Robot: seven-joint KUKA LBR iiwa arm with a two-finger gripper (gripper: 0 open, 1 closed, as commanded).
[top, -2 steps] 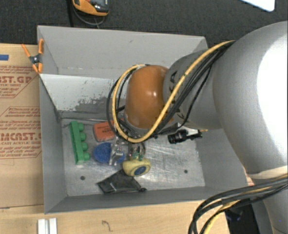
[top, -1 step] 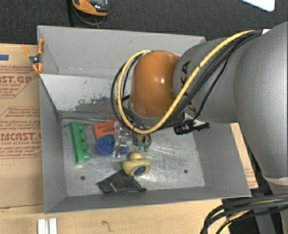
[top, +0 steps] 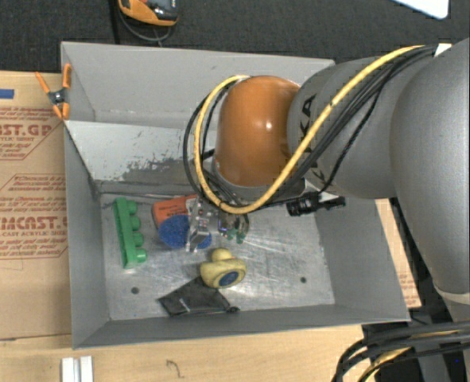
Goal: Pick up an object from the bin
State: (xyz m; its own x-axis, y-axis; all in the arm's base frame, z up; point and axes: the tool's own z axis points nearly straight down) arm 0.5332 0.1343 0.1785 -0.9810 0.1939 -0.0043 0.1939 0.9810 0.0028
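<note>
Low, arm point(top: 394, 134) hangs beside a blue disc point(top: 173, 233).

The arm point(top: 394, 126) is running off the frame's right edge, and its orange cover point(top: 254, 130) is blocking the bin point(top: 82, 237) floor up behind the end effector point(top: 211, 231). Just left of the end effector, the blue round thing point(top: 172, 232) is covering the orange block's point(top: 169, 208) lower edge, and the end effector itself is overlapping the blue thing's nearest side.

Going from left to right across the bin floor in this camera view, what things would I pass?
green studded bar → blue round piece → yellow rounded toy
</note>
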